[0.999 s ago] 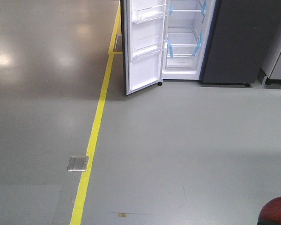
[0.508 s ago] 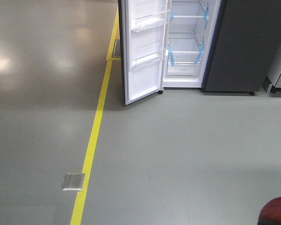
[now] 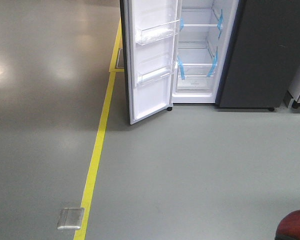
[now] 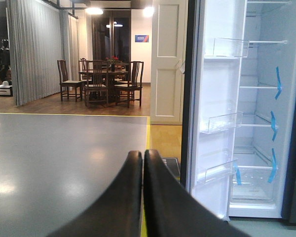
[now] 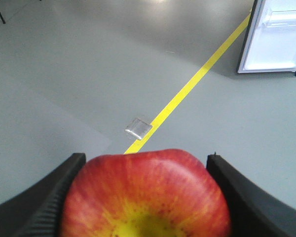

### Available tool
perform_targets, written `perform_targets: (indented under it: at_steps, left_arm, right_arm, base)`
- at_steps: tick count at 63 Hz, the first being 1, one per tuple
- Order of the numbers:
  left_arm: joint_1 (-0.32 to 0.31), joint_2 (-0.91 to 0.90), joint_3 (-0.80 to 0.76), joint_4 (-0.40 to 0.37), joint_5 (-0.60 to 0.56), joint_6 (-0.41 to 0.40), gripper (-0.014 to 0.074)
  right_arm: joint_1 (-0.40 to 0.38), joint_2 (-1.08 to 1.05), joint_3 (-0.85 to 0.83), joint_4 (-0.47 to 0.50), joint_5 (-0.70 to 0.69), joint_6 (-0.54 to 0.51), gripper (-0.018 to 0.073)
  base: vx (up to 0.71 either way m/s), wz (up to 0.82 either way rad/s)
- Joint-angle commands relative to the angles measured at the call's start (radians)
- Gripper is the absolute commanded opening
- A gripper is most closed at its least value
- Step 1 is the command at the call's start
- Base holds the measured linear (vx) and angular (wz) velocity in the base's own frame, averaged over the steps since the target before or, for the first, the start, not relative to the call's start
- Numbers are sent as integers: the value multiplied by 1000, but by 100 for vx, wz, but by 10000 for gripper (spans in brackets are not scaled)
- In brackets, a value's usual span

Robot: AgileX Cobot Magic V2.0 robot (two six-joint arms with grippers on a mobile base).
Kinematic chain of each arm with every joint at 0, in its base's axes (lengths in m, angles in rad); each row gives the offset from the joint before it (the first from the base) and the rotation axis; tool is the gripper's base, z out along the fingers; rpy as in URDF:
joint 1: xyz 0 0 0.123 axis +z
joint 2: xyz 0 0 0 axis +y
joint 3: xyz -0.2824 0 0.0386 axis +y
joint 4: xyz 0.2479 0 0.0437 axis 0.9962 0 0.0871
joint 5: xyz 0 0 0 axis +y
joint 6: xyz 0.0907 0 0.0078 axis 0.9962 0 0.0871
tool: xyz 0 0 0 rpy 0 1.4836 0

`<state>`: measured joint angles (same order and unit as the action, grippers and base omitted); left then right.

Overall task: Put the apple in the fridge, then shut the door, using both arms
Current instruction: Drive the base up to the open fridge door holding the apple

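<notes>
one apple, one fridge, one door

We see a glossy grey floor crossed by a straight yellow tape line, with a small square metal floor plate touching the line's left edge. In the left wrist view, a brown wooden floor beyond it bears a dark wooden dining table ringed by dark wooden chairs, between tall grey pleated curtains and a white panelled door. Two bright ceiling lamps shine above the table, and a small blue sign hangs on the white back wall.
</notes>
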<state>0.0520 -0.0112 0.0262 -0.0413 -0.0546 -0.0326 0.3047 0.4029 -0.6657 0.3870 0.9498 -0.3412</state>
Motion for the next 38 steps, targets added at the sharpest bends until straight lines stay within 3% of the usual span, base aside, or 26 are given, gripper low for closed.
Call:
perform_targets:
  at_steps: [1,38]
  left_arm:
    - [-2,-16,28,-6,-75,-10,-6]
    - [-2,-16,28,-6,-75,-10,-6]
  right_arm:
    - [-2,7,-26,18,-72,-6,379]
    - [-2,7,-26,18,-72,-6,379]
  base:
    - [27,-4]
    - [24,-4]
